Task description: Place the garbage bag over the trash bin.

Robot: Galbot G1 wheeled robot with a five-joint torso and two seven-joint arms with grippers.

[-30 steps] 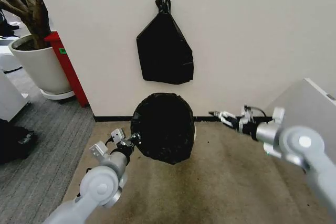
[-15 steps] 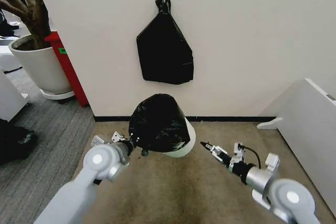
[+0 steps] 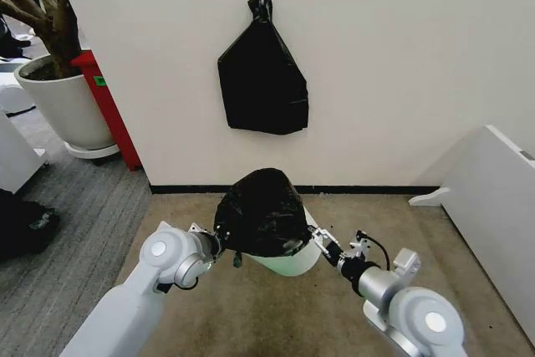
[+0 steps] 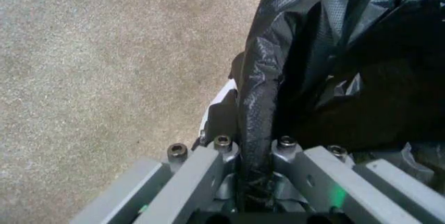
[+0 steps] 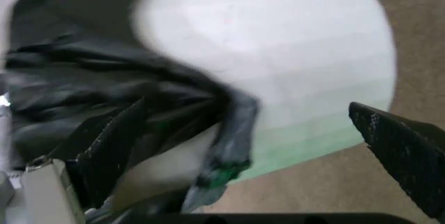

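Head view: the trash bin [image 3: 288,258] is seen tipped, its bag-covered mouth turned up toward the wall and its pale base toward the camera. The garbage bag [image 3: 261,211] is draped over it, just right of the left gripper [image 3: 219,244], which is clamped on the bag's edge. The right gripper [image 3: 322,244] is pressed against the bin's other side; half a second earlier it was held apart from the bin. The bin's rim is hidden by plastic.

Left wrist view: a twisted band of bag [image 4: 259,114] is pinched between the closed fingers.

Right wrist view: blurred bag [image 5: 104,104] and bin wall [image 5: 278,62] lie between spread fingers [image 5: 399,135].
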